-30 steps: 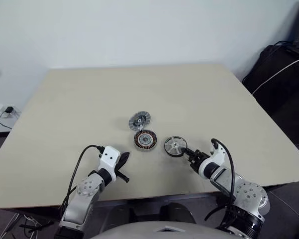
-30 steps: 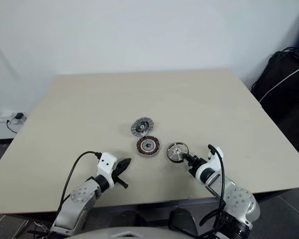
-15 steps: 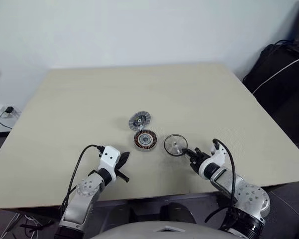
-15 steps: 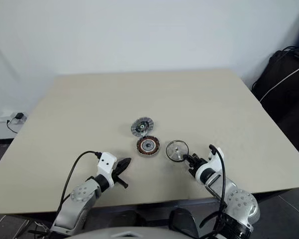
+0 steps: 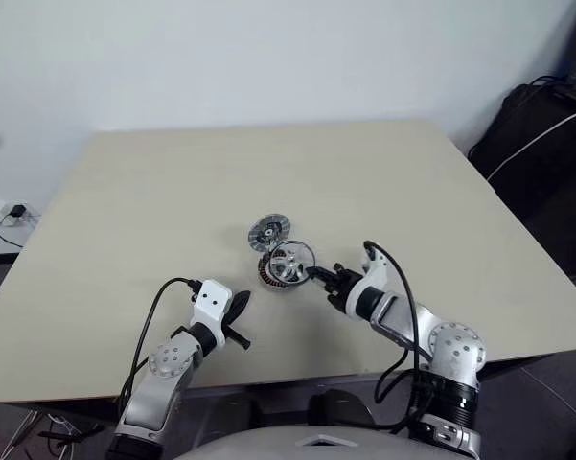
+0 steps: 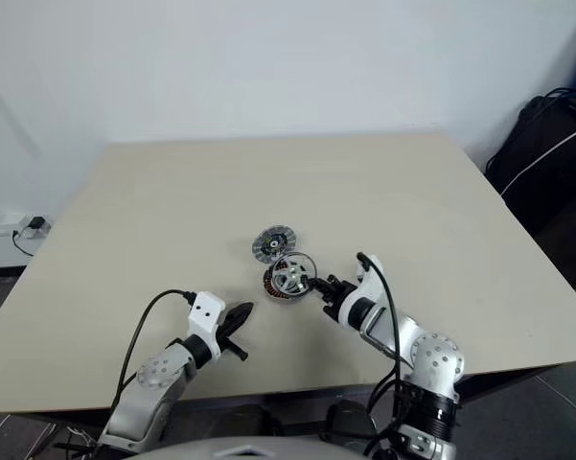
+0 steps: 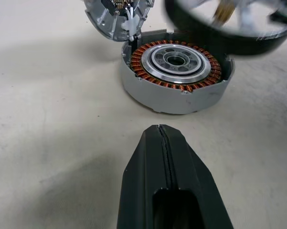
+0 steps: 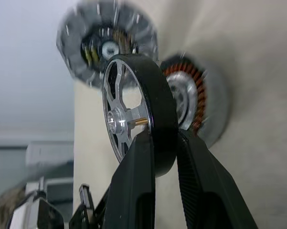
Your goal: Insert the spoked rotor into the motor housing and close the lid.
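Silver and tilted on edge, the rotor [image 5: 291, 261] hangs just above the housing [image 7: 175, 76], its dark rim pinched between the right gripper's [image 8: 166, 143] two black fingers. Copper windings ring the housing's pale centre as it sits on the beige table [image 5: 172, 192]. Just beyond the housing lies the lid [image 5: 268, 231], nearly touching it. Nearer than the housing, and apart from it, the left gripper [image 7: 163, 143] points toward it, clenched on nothing.
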You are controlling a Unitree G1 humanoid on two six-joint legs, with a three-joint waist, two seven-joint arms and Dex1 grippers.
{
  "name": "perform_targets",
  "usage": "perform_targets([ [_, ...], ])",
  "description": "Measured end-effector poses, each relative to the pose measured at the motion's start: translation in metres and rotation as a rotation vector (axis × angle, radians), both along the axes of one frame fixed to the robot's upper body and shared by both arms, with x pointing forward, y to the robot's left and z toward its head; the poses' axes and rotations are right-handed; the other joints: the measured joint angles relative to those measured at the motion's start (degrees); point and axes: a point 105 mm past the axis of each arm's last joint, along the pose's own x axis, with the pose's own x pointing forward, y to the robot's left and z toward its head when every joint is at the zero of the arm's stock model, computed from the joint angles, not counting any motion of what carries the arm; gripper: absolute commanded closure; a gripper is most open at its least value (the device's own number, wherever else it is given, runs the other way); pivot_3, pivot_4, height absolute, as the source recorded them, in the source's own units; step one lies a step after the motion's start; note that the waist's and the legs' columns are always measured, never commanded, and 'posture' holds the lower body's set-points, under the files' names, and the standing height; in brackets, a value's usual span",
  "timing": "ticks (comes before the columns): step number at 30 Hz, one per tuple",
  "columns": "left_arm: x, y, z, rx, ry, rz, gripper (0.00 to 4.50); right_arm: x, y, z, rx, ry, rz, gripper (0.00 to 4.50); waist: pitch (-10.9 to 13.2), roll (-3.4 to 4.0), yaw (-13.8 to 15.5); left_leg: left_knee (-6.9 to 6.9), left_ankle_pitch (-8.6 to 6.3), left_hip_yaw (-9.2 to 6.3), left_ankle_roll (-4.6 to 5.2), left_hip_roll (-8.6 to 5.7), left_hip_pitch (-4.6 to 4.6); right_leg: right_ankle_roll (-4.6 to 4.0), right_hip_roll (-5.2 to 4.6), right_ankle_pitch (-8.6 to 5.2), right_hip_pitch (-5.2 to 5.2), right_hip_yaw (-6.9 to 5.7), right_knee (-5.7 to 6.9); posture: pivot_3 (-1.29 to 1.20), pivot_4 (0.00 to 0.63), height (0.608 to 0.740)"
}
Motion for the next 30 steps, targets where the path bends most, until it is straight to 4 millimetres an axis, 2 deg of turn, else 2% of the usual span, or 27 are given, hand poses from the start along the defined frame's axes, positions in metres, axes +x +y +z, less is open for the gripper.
perform_targets([
  [5,-0.002,0.004,-0.001,0.006,0.003,0.01,4.5,0.004,0.015,-0.017,0.02,0.043,0.034,4.17,0.01,-0.01,0.02,0.02,0.0,0.01,0.01,0.0,-0.01,0.04,0.01,0.02,0.0,0.0,-0.01,0.0,0.0,0.74],
  [12,-0.005,0.007,-0.002,0.009,0.009,0.025,4.5,0.017,0.025,-0.01,0.05,-0.002,0.049,4.17,0.01,-0.01,0.09,0.02,0.0,0.01,0.0,0.0,-0.02,0.07,0.0,0.04,0.0,0.0,-0.01,0.0,0.0,0.74],
  [30,-0.004,0.007,-0.001,0.008,0.004,0.021,4.5,0.022,0.013,-0.012,0.043,-0.017,0.002,4.17,0.01,-0.01,0.03,0.02,0.0,0.02,0.0,0.0,-0.02,0.22,-0.01,0.14,-0.01,0.0,-0.01,0.0,0.0,0.74],
])
